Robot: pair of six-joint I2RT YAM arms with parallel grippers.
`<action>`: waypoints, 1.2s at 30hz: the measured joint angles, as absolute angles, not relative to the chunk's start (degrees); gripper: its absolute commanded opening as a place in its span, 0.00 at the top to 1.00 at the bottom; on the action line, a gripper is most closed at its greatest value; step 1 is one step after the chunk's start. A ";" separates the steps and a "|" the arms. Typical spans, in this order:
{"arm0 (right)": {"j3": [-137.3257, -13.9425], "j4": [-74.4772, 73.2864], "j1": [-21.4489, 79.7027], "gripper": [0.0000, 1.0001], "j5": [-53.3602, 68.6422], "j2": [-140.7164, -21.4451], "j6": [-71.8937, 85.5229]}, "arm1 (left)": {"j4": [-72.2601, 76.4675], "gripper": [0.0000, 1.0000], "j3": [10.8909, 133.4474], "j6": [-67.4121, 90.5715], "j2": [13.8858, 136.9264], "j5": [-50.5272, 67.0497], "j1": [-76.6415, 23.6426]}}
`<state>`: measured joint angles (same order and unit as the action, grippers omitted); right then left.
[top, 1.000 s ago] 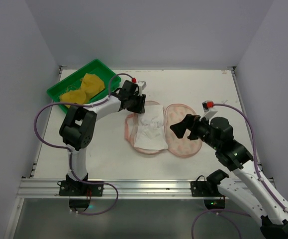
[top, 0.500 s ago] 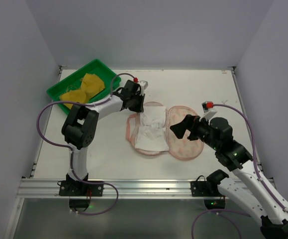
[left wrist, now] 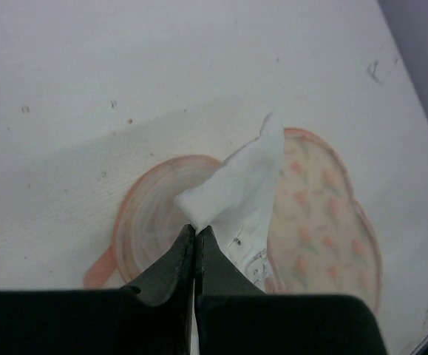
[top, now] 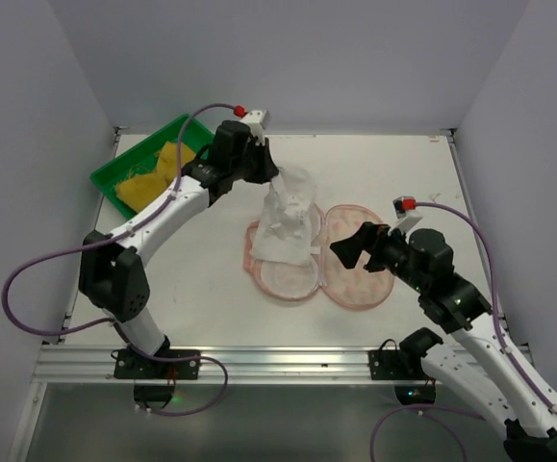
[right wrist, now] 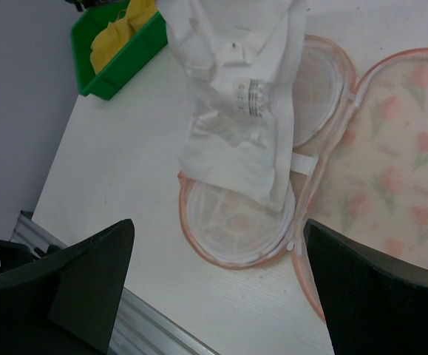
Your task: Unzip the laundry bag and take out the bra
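The laundry bag [top: 355,260] lies unzipped and spread flat mid-table, cream-peach with pink trim; it also shows in the left wrist view [left wrist: 324,222] and the right wrist view [right wrist: 398,185]. My left gripper [top: 276,178] is shut on the top of the white bra [top: 288,226] and holds it up, its lower end still resting on the bag's left half. The pinch shows in the left wrist view, left gripper [left wrist: 196,229] on the bra [left wrist: 243,177]. The bra [right wrist: 236,111] hangs over the open bag. My right gripper [top: 350,245] is open and empty over the bag's right half.
A green tray [top: 124,166] with yellow cloth [top: 148,178] stands at the back left, under the left arm; it also shows in the right wrist view [right wrist: 114,63]. The table's front rail [right wrist: 88,318] runs along the near edge.
My left gripper has risen with the bra, pulling it up out of the open bag. The right gripper has stayed put.
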<state>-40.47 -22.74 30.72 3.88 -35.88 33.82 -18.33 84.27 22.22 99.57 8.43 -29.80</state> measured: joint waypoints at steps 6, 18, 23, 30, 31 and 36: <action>-40.73 -22.92 30.72 0.01 3.55 -35.16 33.47 | -18.26 1.00 90.28 27.51 92.33 5.76 -26.89; -41.58 -22.70 30.72 0.01 3.57 -35.86 33.30 | -18.94 1.00 102.48 37.41 92.14 -3.44 -5.96; -42.00 -22.55 30.72 0.01 3.66 -38.06 33.21 | -17.82 1.00 106.30 42.59 94.41 -6.00 0.19; -43.66 -21.63 30.72 0.01 4.03 -41.87 32.71 | -16.34 1.00 112.36 46.33 97.89 -11.53 5.45; -43.90 -21.54 30.72 0.01 4.03 -42.33 32.51 | -15.92 1.00 113.08 46.52 98.17 -12.29 5.87; -44.86 -20.73 30.72 0.01 4.03 -44.45 31.70 | -13.93 1.00 117.21 46.57 100.77 -15.07 6.92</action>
